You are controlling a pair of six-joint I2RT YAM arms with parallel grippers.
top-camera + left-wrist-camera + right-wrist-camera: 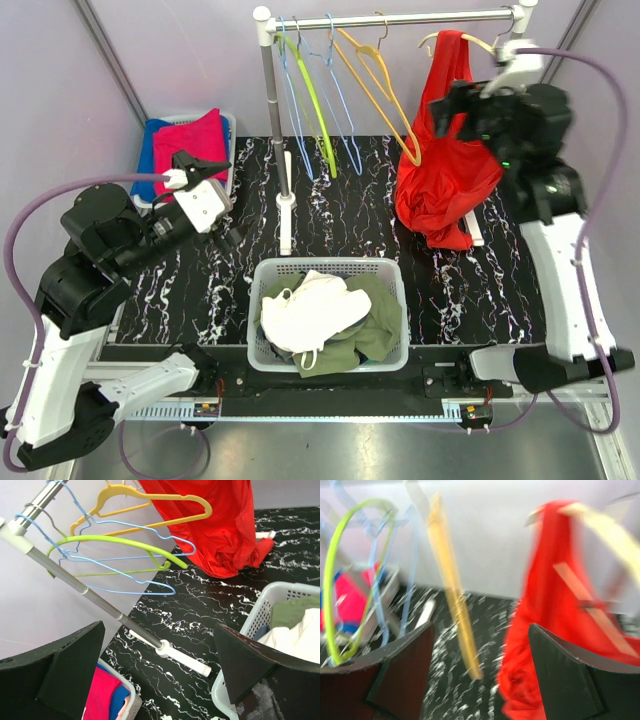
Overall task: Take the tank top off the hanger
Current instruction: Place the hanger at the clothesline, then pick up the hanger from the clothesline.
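Over at the right end of the rail (400, 18), up high: right gripper (450, 110), fingers spread wide, clamped on nothing, hovering just beside the red tank top (445, 170). Hangs there on its cream hanger (480, 42), bunched up and drooping well below the rail. Blurry from the right wrist, so no telling whether touching or just apart. Well left of the rail, also up high: left gripper (225, 200), fingers fully apart, empty. In front of the rail's post: white basket (262, 280) heaped with clothes.
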